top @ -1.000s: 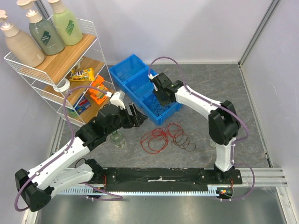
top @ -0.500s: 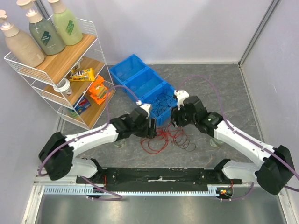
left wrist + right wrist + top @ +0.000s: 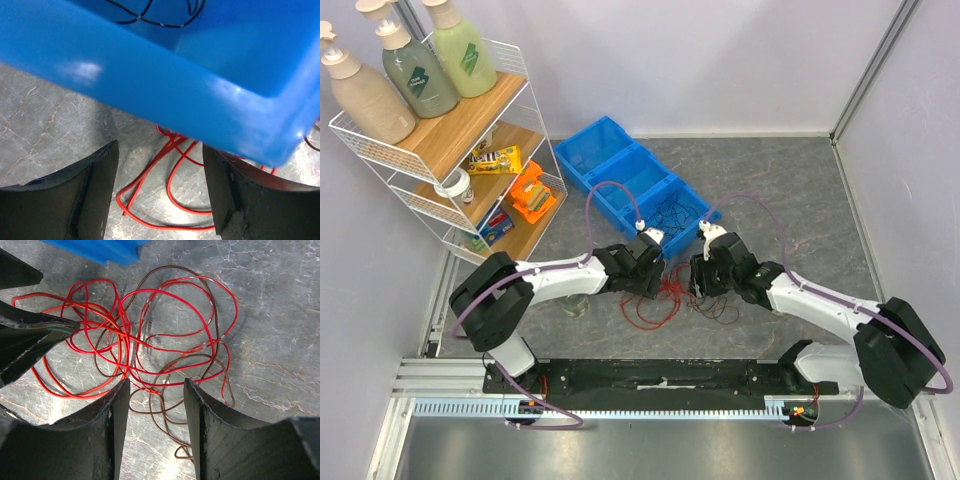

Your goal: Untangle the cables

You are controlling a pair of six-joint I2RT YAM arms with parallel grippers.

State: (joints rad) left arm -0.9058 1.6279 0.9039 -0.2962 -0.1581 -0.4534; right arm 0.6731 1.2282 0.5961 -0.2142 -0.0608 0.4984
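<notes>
Both pairs of jaws, left and right, have just come down to the cables (image 3: 655,305), which lie tangled on the desk (image 3: 800,190) at the near side of the blue bin (image 3: 610,150), and we see them spread over red loops, so pulling apart can probably begin.

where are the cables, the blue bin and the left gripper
cables (image 3: 121,340): right wrist view, where the red loops cross
blue bin (image 3: 150,70): left wrist view, its outer wall
left gripper (image 3: 160,160): left wrist view, midway between its fingertips
</notes>
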